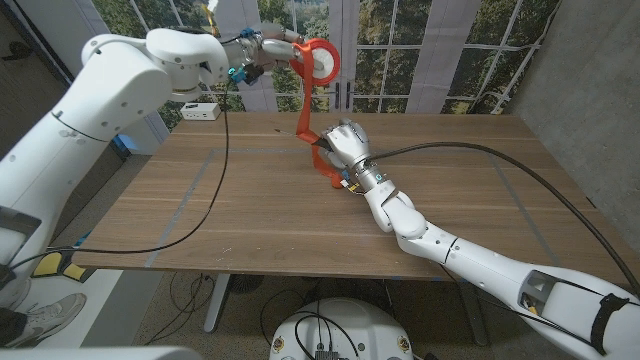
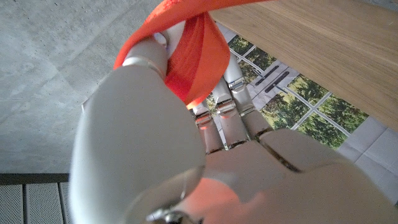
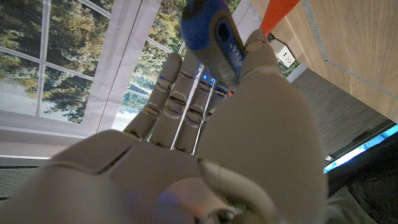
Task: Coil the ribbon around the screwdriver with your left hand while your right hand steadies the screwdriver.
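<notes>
My left hand (image 1: pixel 268 50) is raised high over the far side of the table and holds an orange ribbon (image 1: pixel 318 62), which loops by the hand and runs down to my right hand. In the left wrist view the ribbon (image 2: pixel 196 50) is wrapped over my left hand's (image 2: pixel 205 155) fingers. My right hand (image 1: pixel 342 148) grips a screwdriver with a blue handle (image 3: pixel 214 37) near the table's middle; more ribbon (image 1: pixel 333 179) lies on the wood beside it. In the right wrist view my right hand (image 3: pixel 205 137) closes round that handle, with a strip of ribbon (image 3: pixel 277 14) beyond it.
A white box (image 1: pixel 201 111) sits at the far left edge of the wooden table (image 1: pixel 200 220). A black cable (image 1: pixel 222 170) hangs from my left arm across the left side. Another cable (image 1: pixel 500 160) crosses the right side. Windows stand behind.
</notes>
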You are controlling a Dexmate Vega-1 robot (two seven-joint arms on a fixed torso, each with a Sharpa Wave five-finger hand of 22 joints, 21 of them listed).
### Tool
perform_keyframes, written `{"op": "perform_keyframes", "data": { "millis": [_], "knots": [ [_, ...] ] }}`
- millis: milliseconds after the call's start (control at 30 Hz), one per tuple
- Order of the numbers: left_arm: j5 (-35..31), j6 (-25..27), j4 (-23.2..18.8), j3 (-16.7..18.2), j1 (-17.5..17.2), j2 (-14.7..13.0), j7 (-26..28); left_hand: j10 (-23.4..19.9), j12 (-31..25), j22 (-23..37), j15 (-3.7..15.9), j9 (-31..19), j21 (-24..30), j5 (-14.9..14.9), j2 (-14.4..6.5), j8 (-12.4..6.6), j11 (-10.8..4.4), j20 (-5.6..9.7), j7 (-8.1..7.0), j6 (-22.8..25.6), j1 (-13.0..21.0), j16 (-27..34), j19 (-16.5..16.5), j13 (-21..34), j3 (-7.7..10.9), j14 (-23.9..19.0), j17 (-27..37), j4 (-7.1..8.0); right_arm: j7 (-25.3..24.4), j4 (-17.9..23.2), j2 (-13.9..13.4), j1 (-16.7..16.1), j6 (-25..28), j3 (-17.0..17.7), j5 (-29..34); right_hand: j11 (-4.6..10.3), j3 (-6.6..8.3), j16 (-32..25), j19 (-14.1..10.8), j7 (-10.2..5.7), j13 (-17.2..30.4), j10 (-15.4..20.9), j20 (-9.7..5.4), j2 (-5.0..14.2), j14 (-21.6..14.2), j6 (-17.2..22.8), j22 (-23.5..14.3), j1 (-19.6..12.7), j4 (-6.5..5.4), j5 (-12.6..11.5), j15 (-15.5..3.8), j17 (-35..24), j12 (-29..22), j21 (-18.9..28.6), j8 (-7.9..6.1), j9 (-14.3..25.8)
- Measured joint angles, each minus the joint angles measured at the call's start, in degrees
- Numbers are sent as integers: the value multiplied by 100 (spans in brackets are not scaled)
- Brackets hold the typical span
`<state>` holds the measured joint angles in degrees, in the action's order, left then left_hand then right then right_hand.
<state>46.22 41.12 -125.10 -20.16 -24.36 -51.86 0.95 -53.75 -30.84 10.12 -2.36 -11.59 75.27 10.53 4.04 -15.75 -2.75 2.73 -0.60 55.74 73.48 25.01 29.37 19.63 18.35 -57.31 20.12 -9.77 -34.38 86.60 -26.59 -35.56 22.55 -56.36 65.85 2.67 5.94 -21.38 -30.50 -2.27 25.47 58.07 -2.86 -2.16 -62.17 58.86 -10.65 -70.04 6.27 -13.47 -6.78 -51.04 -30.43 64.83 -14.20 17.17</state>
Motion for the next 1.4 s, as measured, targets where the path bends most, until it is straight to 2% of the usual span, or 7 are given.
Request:
{"op": "perform_keyframes", "data": {
  "millis": [400, 667, 1000, 1067, 1367, 1400],
  "knots": [
    [203, -224, -19, -75, -72, -128, -536, -1, 23, -1, 0, 0, -2, 33, -1, 3, 1, 0, 0, 1, -1, -23, 0, 0, 0, 0, 0, 0, 18, -153, 124, 98, 376, 26, -294, 11, -23, 10, 0, -1, 0, 11, 0, -1, -20, 0, 0, -1, -21, 1, 0, -6, 12, 44, 5, 0],
    [304, -364, -70, -84, -280, -297, -800, -12, 29, -2, 0, 0, -2, 33, -9, 25, 12, -1, 0, 1, -9, -43, 1, 0, 0, -1, 0, 0, -100, -197, 208, 126, 688, 112, -570, 0, -25, 10, 0, 20, 0, 39, 0, -1, -20, 21, -1, -1, -20, -11, 0, -34, 34, 65, 12, -2],
    [330, -408, -110, -43, -596, -477, -852, -22, 49, -3, -3, 0, 23, 32, -15, 64, 20, 13, 7, 32, -15, -107, -14, 0, -1, -60, 1, 1, -383, -197, 225, 126, 943, 157, -912, -2, -33, 11, -1, 43, 0, 61, 0, -2, -22, 44, -1, -2, -12, -12, -3, -34, 66, 108, 34, -4],
    [412, -522, -110, -29, -649, -502, -964, -21, 50, -3, -21, 0, 31, 32, -15, 74, 20, 13, 8, 33, -15, -112, -14, 0, -1, -79, 1, 1, -453, -82, 246, 65, 964, 329, -977, -2, -34, 11, -1, 43, 0, 61, 0, -2, -29, 44, -1, -2, -12, -12, -9, -46, 67, 108, 34, -4],
    [429, -545, -22, 17, -956, -611, -979, -22, 84, -3, -20, 0, 32, 31, -16, 92, 19, 13, 8, 33, -16, -130, -14, 0, -1, -80, 1, 1, -797, -82, 246, 65, 998, 329, -1223, -3, -73, 11, -1, 43, 0, 98, 0, -2, -49, 44, 27, -2, -21, -32, -10, -72, 95, 129, 51, 0],
    [565, -643, -2, 26, -997, -627, -1047, -22, 89, -3, -20, 0, 32, 31, -16, 95, 19, 13, 8, 33, -16, -133, -14, 1, -1, -80, 1, 1, -851, 145, 197, -35, 998, 491, -1244, -3, -74, 11, -1, 42, 0, 99, 0, -2, -49, 44, 27, -2, -21, -32, -10, -72, 99, 129, 51, 1]
  ]
}}
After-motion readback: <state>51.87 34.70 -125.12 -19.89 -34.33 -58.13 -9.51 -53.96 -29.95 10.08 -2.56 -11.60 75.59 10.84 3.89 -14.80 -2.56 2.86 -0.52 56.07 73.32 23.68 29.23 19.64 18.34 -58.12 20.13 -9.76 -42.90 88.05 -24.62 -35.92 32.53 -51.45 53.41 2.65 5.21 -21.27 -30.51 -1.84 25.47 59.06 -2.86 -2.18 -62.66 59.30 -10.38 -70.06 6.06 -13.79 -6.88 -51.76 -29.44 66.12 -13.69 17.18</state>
